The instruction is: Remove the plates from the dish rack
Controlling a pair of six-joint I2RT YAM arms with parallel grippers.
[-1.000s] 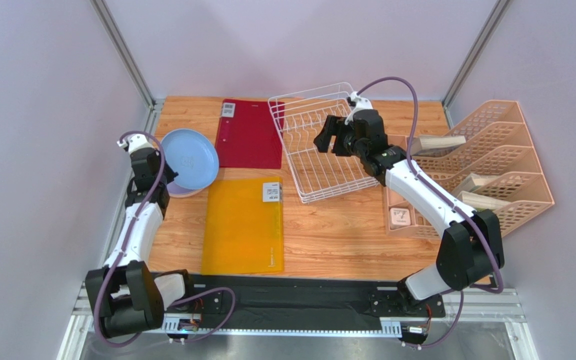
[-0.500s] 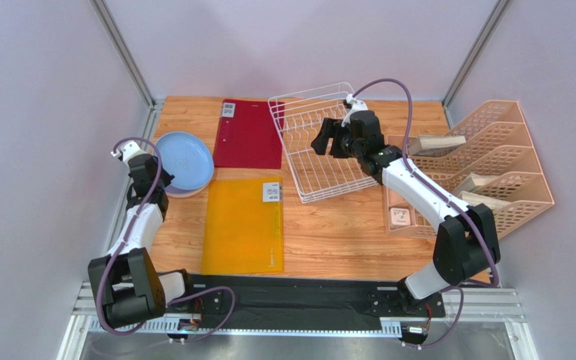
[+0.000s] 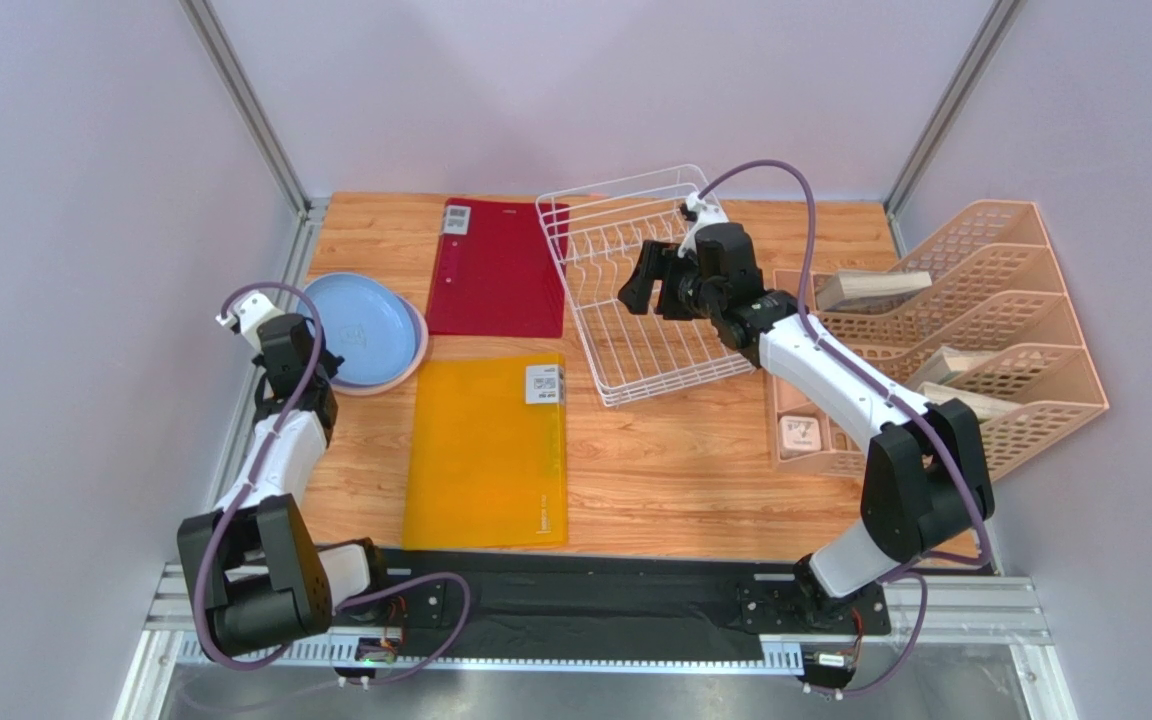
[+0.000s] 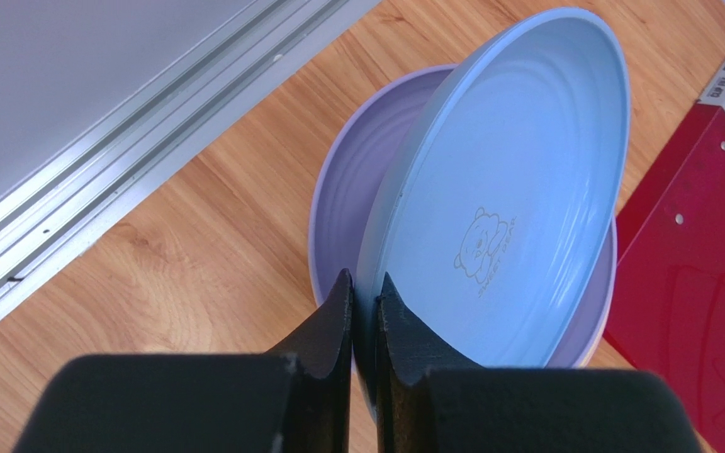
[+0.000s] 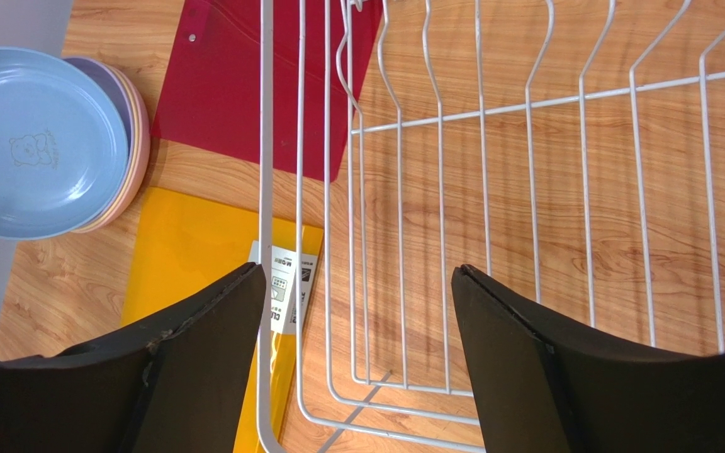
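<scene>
A light blue plate (image 3: 360,326) is tilted over a stack at the table's left, over a lavender plate (image 4: 357,198) and a pink rim (image 5: 139,142). My left gripper (image 4: 364,288) is shut on the blue plate's near rim, one finger on each side. The white wire dish rack (image 3: 642,323) stands at the back centre, with no plates showing in it. My right gripper (image 5: 357,283) hangs open above the rack's left side with nothing between its fingers; in the top view the right gripper (image 3: 639,278) is over the rack.
A red folder (image 3: 500,270) lies between the plates and the rack, and a yellow folder (image 3: 485,450) lies in front of it. A peach lattice organiser (image 3: 988,345) fills the right edge. The metal wall rail (image 4: 149,123) runs close beside the plate stack.
My left gripper has lowered the blue plate, still tilted, toward the stack, shifting slightly left. The right arm has edged a little left over the rack.
</scene>
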